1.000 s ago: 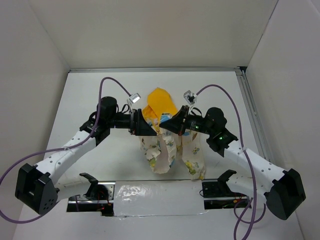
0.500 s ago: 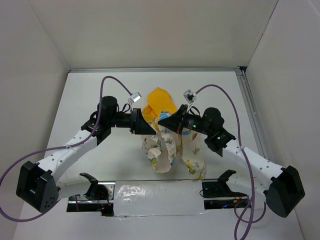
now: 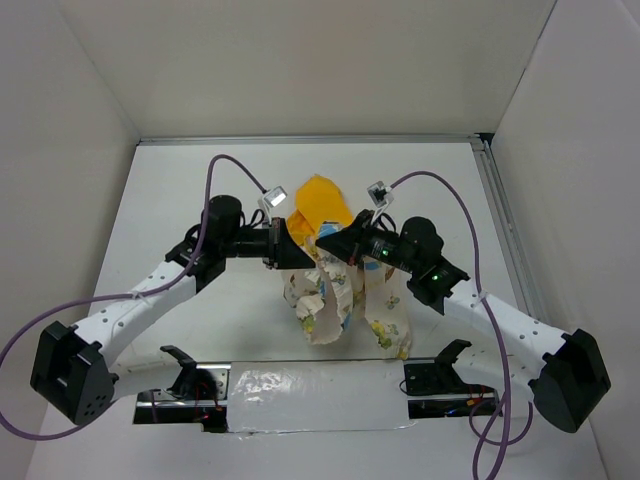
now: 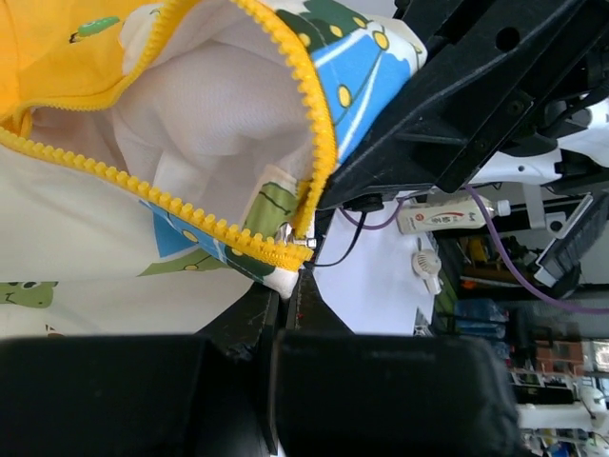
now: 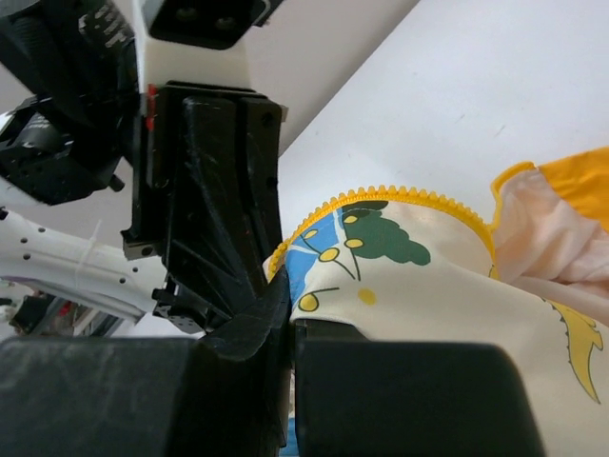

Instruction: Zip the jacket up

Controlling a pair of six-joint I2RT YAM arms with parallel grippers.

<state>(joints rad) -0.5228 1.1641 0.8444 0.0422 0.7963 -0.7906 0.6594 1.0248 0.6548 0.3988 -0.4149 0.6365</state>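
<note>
We find both arms reaching inward from their bases with elbows bent outward, so that the wrists meet tip to tip above the middle of the desk (image 3: 180,190). The left pincer (image 3: 304,255) points right and the right pincer (image 3: 326,243) points left, with their tips just beside each other.

The jacket (image 3: 345,300) lies bunched directly beneath and between the two tips. Its yellow-orange hood (image 3: 322,203) sits on the far side of them, and its cream printed body trails toward the arm bases.

In the left wrist view, we see the left pincer clenched on a lower corner of the jacket. Two rows of yellow zipper teeth (image 4: 190,217) converge right at its fingertips and spread apart farther away.

In the right wrist view, the right pincer is clenched on the jacket's printed edge, with the teeth curving just above its fingers (image 5: 400,390).
</note>
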